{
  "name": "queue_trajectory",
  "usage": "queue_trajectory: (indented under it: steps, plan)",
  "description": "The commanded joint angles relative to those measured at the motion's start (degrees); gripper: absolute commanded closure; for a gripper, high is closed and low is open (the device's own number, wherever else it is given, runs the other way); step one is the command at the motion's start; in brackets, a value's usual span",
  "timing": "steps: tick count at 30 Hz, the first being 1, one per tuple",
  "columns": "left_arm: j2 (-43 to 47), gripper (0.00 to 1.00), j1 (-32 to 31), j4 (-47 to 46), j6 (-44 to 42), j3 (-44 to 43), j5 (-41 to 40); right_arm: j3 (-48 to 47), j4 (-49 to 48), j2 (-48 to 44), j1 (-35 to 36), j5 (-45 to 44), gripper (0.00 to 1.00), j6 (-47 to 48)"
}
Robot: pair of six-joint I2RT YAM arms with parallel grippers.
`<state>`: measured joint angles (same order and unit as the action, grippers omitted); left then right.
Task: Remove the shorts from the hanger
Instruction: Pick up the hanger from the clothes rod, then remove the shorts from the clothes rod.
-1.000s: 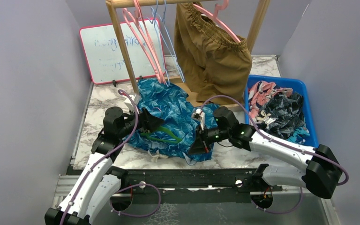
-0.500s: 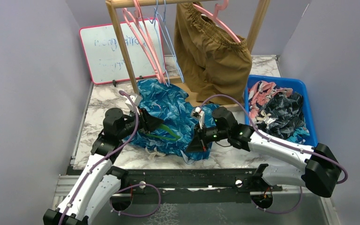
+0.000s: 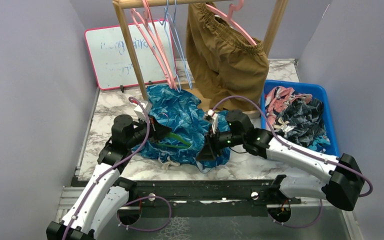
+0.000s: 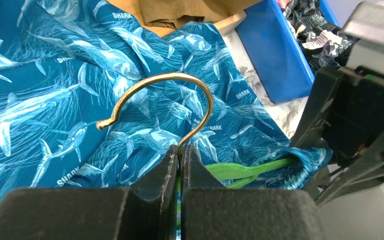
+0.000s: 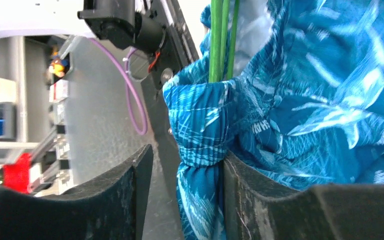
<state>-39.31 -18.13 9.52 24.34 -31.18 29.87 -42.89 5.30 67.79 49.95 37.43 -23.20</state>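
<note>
Left arm reaching low, left gripper [image 4: 179, 160] pinching tight on gold hanger hook [image 4: 180, 80]. Right arm stretching leftward, right gripper [image 5: 185, 160] straddling bunched teal shark shorts [image 3: 180, 120], jaws apart. Shorts lying on table [image 3: 110, 105].

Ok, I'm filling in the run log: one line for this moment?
left gripper: shut on hanger hook | right gripper: open, straddling shorts corner | shorts not yet off hanger

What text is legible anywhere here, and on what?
"SHARK": repeated across the shark-print shorts.
Whiteboard: blue handwriting, too blurred to read.
White garment tag in the blue bin: too small to read.
</note>
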Motion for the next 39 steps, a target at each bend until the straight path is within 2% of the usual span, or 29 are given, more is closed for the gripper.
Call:
queue_trajectory:
  steps: [1,3,8,12,19,22,27,28,30,32,36,39]
  plan:
    - [2.2,1.0,-0.3,0.0,-1.0,-1.3,-2.6,-6.7,6.0,-2.5,0.5,-7.1,0.43,5.5]
    - [2.4,1.0,-0.2,0.0,-1.0,-1.3,-2.6,-8.5,7.1,-1.9,0.5,-8.6,0.39,6.9]
    - [1.6,1.0,-0.3,0.1,-1.0,-1.3,-2.3,-12.9,9.4,2.6,0.5,-9.1,0.38,8.9]
    - [1.2,1.0,-0.3,0.3,-1.0,-1.4,-2.1,-13.8,9.3,4.9,0.5,-7.3,0.44,9.2]
    - [0.9,1.0,-0.3,0.5,-1.2,-1.6,-2.8,-12.8,9.9,4.3,0.8,-6.2,0.44,10.2]
    - [0.6,1.0,-0.3,0.7,-1.1,-1.6,-2.9,-13.0,11.0,5.6,1.0,-6.2,0.49,11.3]
    - [0.5,1.0,-0.3,0.9,-1.3,-1.7,-3.3,-15.3,13.9,8.9,1.6,-6.6,0.5,13.2]
    - [0.5,1.0,-0.3,0.9,-1.3,-1.8,-3.4,-15.6,14.2,9.3,1.8,-7.0,0.55,13.4]
    - [0.5,1.0,-0.3,1.0,-1.3,-1.8,-3.4,-16.0,14.4,9.6,1.9,-7.8,0.71,13.7]
    - [0.5,1.0,-0.3,1.2,-1.3,-1.8,-3.8,-15.9,14.3,9.3,2.0,-9.4,0.83,13.6]
    - [0.6,1.0,-0.3,2.3,-1.5,-2.0,-5.3,-14.7,15.4,6.4,2.0,-13.7,0.88,14.3]
    - [0.6,1.0,-0.3,2.8,-1.5,-2.1,-6.7,-13.0,16.5,3.2,2.0,-19.2,0.96,13.6]
